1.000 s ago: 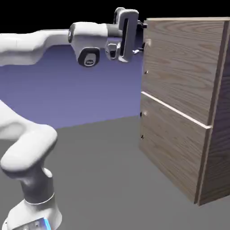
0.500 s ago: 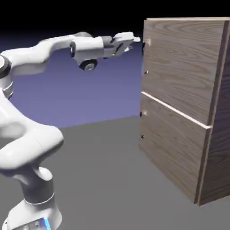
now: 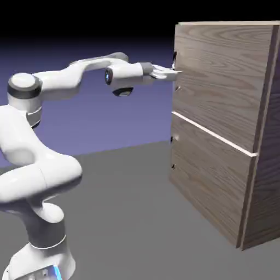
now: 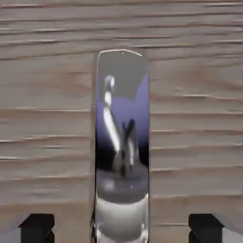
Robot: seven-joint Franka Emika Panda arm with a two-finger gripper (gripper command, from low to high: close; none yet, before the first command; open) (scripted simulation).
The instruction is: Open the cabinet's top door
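1. Keeps the gripper (image 4: 121, 228) open, with a wide gap between its two dark fingertips (image 4: 37, 227) at the bottom edge of the hand view.
2. Has the shiny metal handle (image 4: 122, 142) between those fingertips, with a visible gap on either side; pinches nothing.
3. Looks straight at the handle in the hand view, upright in the middle, rounded at its upper end and running out past the bottom edge.
4. Shows in that polished metal a bent, pale reflection of an arm, over blue-violet, grey and black.
5. Fills the rest of the hand view with the wood grain of the top door (image 3: 224, 82), running sideways behind the handle.
6. Points the gripper toward the exterior view's right, right at the handle edge of the top door; cannot tell from there about any contact with the wood.
7. Leads back from the gripper along the white arm (image 3: 57, 85), bent and raised, down to the base at the lower left of the exterior view.
8. Places the top door in the upper part of the tall wooden cabinet (image 3: 265, 180), on the exterior view's right, closed.
9. Sets the lower door (image 3: 210, 178) directly beneath, also closed, below a slanting pale strip (image 3: 213, 133).
10. Spreads a dark grey floor (image 3: 131, 213) between base and cabinet.
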